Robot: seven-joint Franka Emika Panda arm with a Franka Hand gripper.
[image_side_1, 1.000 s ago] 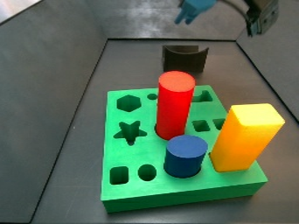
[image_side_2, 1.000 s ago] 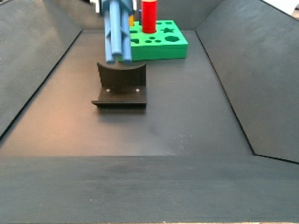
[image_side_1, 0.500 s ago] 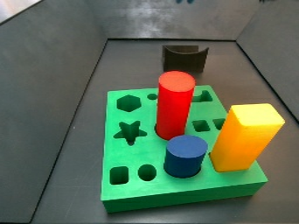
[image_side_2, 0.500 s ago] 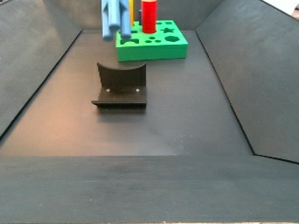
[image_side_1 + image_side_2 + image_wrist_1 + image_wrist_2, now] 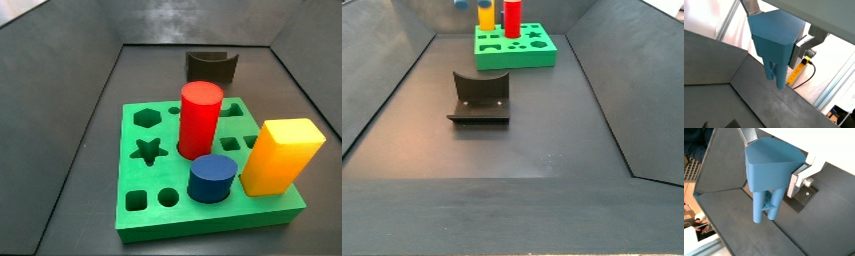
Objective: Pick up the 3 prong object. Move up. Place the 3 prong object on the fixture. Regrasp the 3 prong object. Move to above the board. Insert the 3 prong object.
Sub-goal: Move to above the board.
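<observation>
The gripper (image 5: 777,175) is clamping the 3 prong object (image 5: 767,175) high in the air, prongs pointing down in both wrist views, so the insertion is probably all that remains, with the fixture (image 5: 480,97) sitting empty and the board (image 5: 201,180) waiting.

— Can you make out the gripper (image 5: 774,160)?
— Barely. In both wrist views the 3 prong object (image 5: 775,42) covers most of it; silver fingers show on both sides of the piece.
— And in the side views?
— The piece's prongs (image 5: 465,5) are cut off by the frame's upper edge. The board's (image 5: 543,57) pegs are cropped there too.
</observation>
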